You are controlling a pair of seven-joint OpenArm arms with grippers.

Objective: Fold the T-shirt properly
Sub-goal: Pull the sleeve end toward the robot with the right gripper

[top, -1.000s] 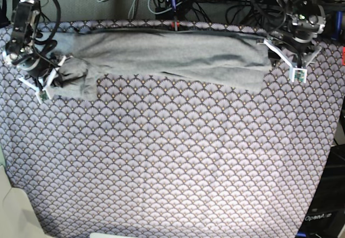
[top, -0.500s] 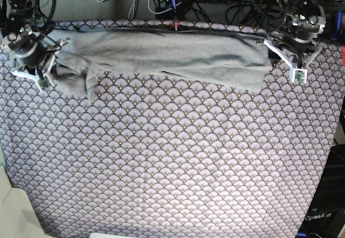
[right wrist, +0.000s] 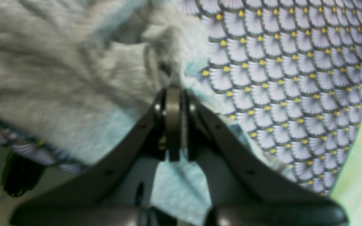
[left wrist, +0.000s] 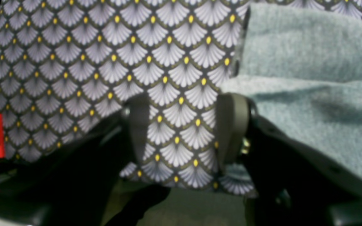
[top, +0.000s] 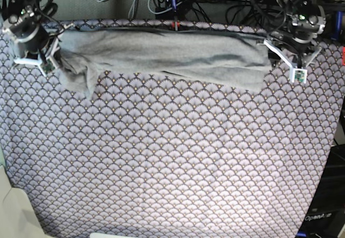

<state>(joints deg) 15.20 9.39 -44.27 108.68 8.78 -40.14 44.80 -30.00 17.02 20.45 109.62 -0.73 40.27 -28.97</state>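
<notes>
Now, right end effector clamped on T-shirt corner, left end effector spread wide beside its other end.

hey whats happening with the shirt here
A two-armed robot is folding a light grey T-shirt on a table covered by a purple scallop-patterned tablecloth. The shirt lies in a long band along the far edge. The right gripper is shut on a bunched end of the fabric at the band's left end in the base view. The left gripper is open at the other end, jaws over bare cloth beside the shirt's edge, holding nothing.
</notes>
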